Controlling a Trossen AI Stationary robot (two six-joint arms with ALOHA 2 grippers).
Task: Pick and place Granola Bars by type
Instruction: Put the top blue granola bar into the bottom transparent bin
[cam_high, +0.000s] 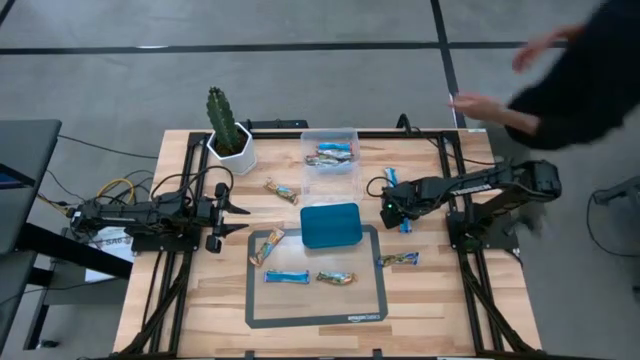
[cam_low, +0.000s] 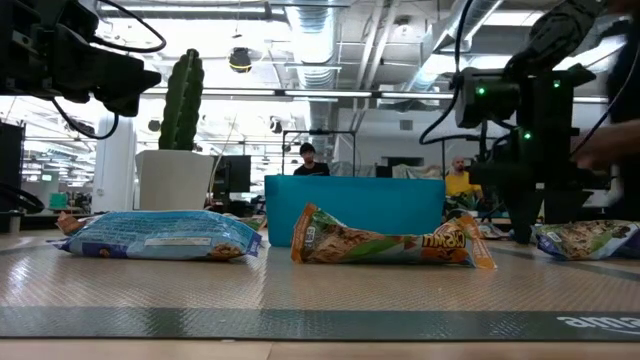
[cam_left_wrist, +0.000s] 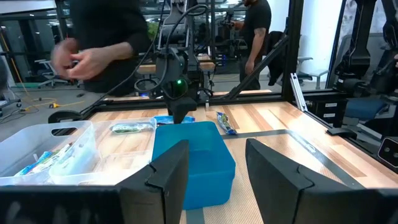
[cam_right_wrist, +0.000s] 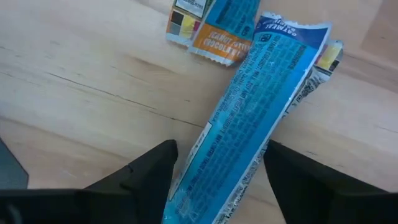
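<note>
Hovering low over the counter (cam_high: 160, 300), the right gripper (cam_right_wrist: 217, 171) has its fingers spread on either side of a blue granola bar (cam_right_wrist: 249, 124), not closed on it; only the right wrist view shows this. From above, other bars lie in the clear box (cam_high: 330, 170), on the grey mat (cam_high: 262, 318) and on bare wood beside the teal tray (cam_high: 331, 225). The left gripper (cam_left_wrist: 214, 165) waits apart, near the cactus pot (cam_high: 231, 150). A person's hand (cam_high: 480, 106) reaches in at the far edge.

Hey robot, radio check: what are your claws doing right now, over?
Right claw open, straddling blue bar beside the teal tray. Left claw open, idle by the cactus. Person's hand over the far right corner.
</note>
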